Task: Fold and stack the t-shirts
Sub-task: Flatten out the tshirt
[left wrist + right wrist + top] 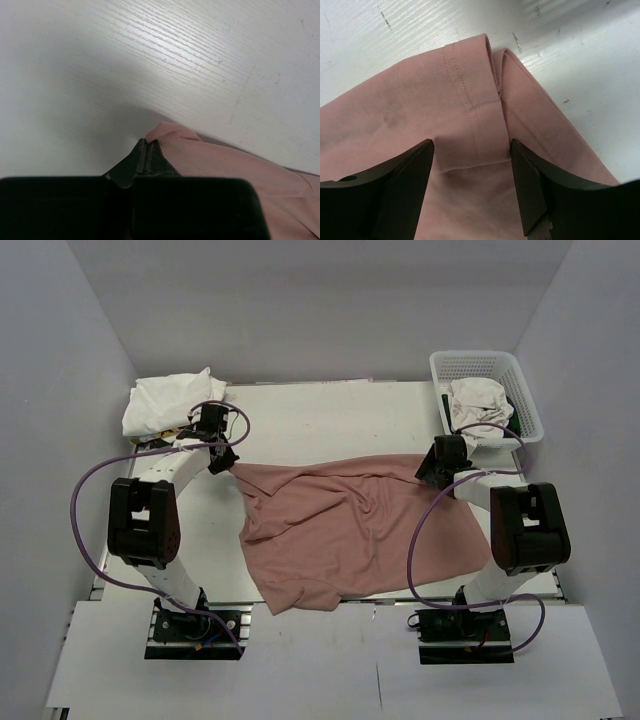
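A large dusty-pink t-shirt (350,530) lies rumpled across the middle of the table. My left gripper (226,462) is at the shirt's far left corner, which is drawn out to a point. In the left wrist view that gripper (146,143) is shut, with the pink cloth (240,170) coming out at its tips. My right gripper (428,472) is at the shirt's far right corner. In the right wrist view it (471,145) stands open, its fingers on either side of a folded, stitched hem of the pink t-shirt (395,100). White t-shirts (170,405) lie piled at the far left.
A white mesh basket (520,390) stands at the far right of the table, with a crumpled white cloth (478,400) in it. Bare white table (330,410) shows beyond the pink shirt. Grey walls close in the back and both sides.
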Robot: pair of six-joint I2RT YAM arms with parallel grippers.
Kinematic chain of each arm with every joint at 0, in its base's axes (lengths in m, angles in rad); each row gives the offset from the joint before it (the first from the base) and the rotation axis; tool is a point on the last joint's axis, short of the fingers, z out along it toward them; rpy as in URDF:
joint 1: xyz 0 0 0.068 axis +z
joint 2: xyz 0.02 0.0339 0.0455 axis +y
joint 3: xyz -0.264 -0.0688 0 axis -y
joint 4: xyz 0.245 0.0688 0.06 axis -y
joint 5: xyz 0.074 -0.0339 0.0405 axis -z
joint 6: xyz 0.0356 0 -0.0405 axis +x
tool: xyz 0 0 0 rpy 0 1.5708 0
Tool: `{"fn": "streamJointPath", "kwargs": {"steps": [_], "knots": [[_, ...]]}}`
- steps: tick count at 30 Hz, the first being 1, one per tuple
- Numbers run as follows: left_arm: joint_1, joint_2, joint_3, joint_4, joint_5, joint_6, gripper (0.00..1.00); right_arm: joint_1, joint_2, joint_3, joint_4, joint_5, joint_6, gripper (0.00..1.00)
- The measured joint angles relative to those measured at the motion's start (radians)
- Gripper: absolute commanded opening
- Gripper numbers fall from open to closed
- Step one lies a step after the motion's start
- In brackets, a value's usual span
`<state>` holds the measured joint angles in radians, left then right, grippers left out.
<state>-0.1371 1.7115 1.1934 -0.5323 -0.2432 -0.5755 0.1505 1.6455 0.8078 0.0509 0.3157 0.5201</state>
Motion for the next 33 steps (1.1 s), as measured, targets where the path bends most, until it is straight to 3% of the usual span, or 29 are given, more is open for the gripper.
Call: {"fn": "streamJointPath", "kwargs": {"steps": [5,8,9,12,13,20,25,29,33], "knots": [[0.001,0.000,-0.003,0.004,0.000,0.000,0.00,0.001,0.000,-0.001,-0.003,0.004,0.005,0.59],[0.001,0.000,-0.003,0.005,0.001,0.000,0.00,0.001,0.000,-0.001,-0.004,0.002,0.004,0.37],[0.001,0.000,-0.003,0.006,0.001,0.000,0.00,0.002,0.000,-0.001,-0.003,0.002,0.006,0.23],[0.001,0.000,-0.003,0.007,0.008,0.000,0.00,0.002,0.000,-0.001,0.000,-0.008,0.008,0.02],[0.001,0.000,-0.003,0.008,0.010,0.000,0.00,0.002,0.000,-0.001,0.003,-0.011,0.010,0.00],[0.002,-0.002,-0.003,0.014,0.032,0.013,0.00,0.005,-0.041,-0.001,0.006,-0.008,-0.003,0.00],[0.002,-0.061,-0.003,0.015,0.062,0.023,0.00,0.010,-0.237,-0.001,0.006,-0.008,-0.028,0.00],[-0.004,-0.216,-0.005,0.021,0.086,0.032,0.00,0.013,-0.438,-0.007,0.001,0.002,-0.045,0.00],[-0.012,-0.478,-0.006,0.060,0.110,0.037,0.00,0.013,-0.675,-0.017,-0.019,0.014,-0.067,0.00]]}}
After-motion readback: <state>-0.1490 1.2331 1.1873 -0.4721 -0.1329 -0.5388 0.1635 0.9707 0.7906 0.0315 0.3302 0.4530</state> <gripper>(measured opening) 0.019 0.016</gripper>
